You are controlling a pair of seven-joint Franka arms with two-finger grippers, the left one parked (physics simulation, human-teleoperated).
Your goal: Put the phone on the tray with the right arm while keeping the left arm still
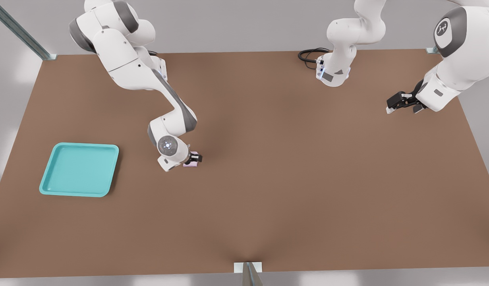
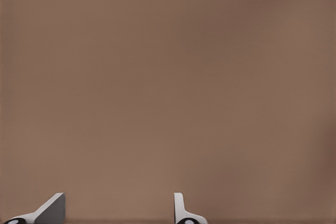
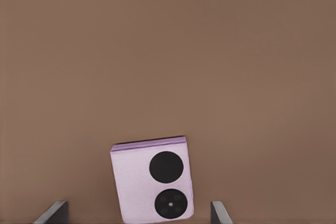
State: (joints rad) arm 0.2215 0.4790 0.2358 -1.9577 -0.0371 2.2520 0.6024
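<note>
- Right wrist view shows the pink folded phone (image 3: 152,182) lying flat on the brown table (image 3: 168,51), between my fingertips (image 3: 52,212), which stand apart and touch nothing.
- Front view puts my gripper (image 1: 195,159) low over the phone (image 1: 190,163), near mid-table; the turquoise tray (image 1: 80,170) sits well apart toward that view's left.
- I should centre on it, settle lower, then pinch its long edges squarely.

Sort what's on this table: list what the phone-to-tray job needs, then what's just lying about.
Needed:
phone, pale pink, on the table
tray, turquoise, toward the front view's left
right arm's end effector, down at the phone, fingers open and straddling it

Lying about:
black cable at the table's far edge
</note>
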